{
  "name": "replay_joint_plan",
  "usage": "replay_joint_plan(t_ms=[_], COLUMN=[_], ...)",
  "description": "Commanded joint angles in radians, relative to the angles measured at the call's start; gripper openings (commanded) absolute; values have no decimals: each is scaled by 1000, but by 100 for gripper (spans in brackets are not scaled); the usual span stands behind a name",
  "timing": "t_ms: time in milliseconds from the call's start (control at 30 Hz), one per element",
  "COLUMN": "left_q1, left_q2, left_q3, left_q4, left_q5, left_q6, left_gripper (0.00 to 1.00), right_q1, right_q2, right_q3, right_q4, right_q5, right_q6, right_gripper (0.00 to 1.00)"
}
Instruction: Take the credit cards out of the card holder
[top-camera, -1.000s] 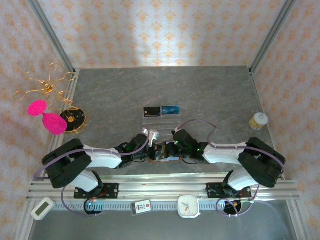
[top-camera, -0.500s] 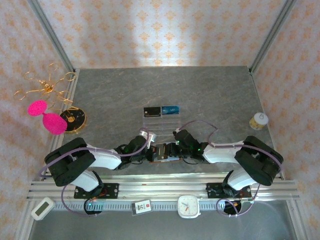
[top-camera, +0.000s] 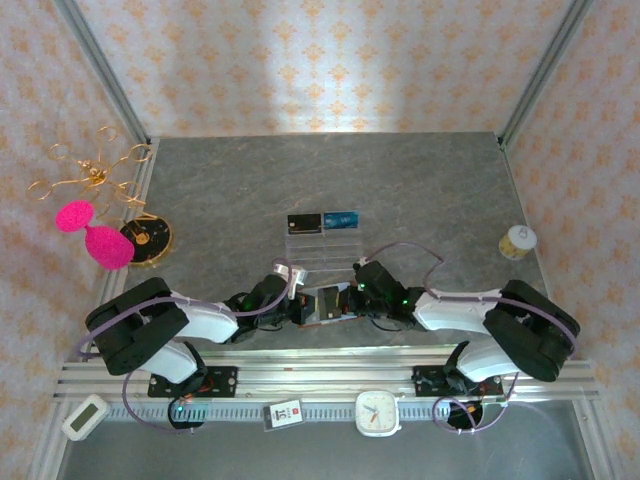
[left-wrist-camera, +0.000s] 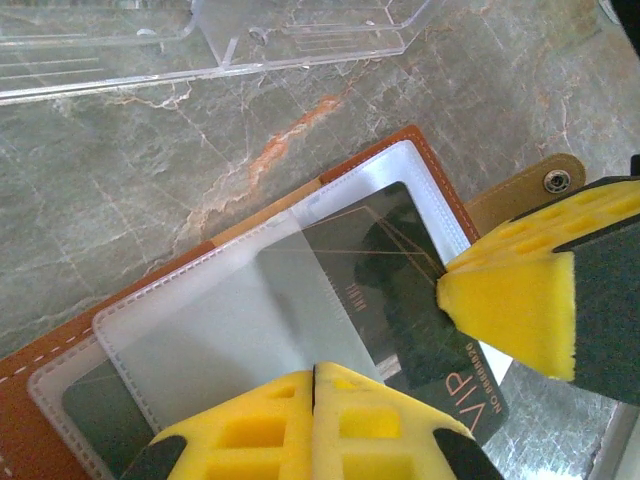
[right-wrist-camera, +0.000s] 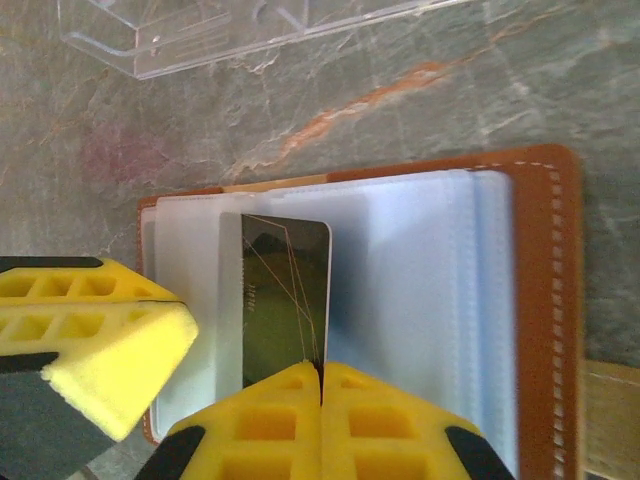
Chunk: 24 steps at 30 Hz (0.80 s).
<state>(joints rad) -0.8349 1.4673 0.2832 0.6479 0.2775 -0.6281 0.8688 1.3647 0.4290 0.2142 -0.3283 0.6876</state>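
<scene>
The card holder (top-camera: 325, 304) is a brown leather wallet lying open near the front edge, with clear sleeves inside (left-wrist-camera: 400, 150) (right-wrist-camera: 545, 300). A dark card (left-wrist-camera: 400, 290) (right-wrist-camera: 280, 300) marked VIP sticks halfway out of a sleeve. My right gripper (right-wrist-camera: 322, 368) (top-camera: 349, 298) is shut with that card's long edge in the seam of its pads (left-wrist-camera: 510, 310). My left gripper (left-wrist-camera: 315, 372) (top-camera: 299, 308) is shut, its tips resting on the clear sleeve beside the card. I cannot tell whether it pinches anything. A black card (top-camera: 304, 222) and a blue card (top-camera: 341, 218) lie farther back.
A clear plastic tray (top-camera: 325, 246) (left-wrist-camera: 300, 30) (right-wrist-camera: 250, 30) stands just behind the wallet. A pale cup (top-camera: 517, 241) sits at the right edge. A black and gold disc (top-camera: 147, 238), pink shapes (top-camera: 95, 235) and a gold wire stand (top-camera: 90, 175) are at the left.
My right gripper's jaws have closed onto the dark card's edge. Both grippers have shifted slightly over the wallet. The left stays shut.
</scene>
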Motion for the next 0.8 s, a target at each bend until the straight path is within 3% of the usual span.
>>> replay_joint_plan(t_ms=[0, 167, 333, 500, 600, 767], left_q1=[16, 17, 47, 63, 65, 64], left_q2=[-4, -39, -224, -413, -454, -463], left_q3=[-19, -12, -21, -83, -117, -152], left_q4=[-19, 6, 23, 159, 252, 383], left_q5=[4, 40, 35, 0, 12, 60], left_q6=[-2, -4, -2, -8, -21, -65], left_gripper=[0, 0, 0, 13, 23, 31], right_q1=[-9, -11, -13, -13, -13, -13], right_q2=[-65, -176, -291, -384, -409, -418], right_q3=[-31, -20, -20, -51, -52, -40], right_q4=[-61, -120, -125, 40, 134, 255], right_q5=[51, 75, 96, 59, 35, -18], right_q6=[4, -30, -53, -50, -41, -28], right_gripper=[0, 0, 0, 0, 0, 0])
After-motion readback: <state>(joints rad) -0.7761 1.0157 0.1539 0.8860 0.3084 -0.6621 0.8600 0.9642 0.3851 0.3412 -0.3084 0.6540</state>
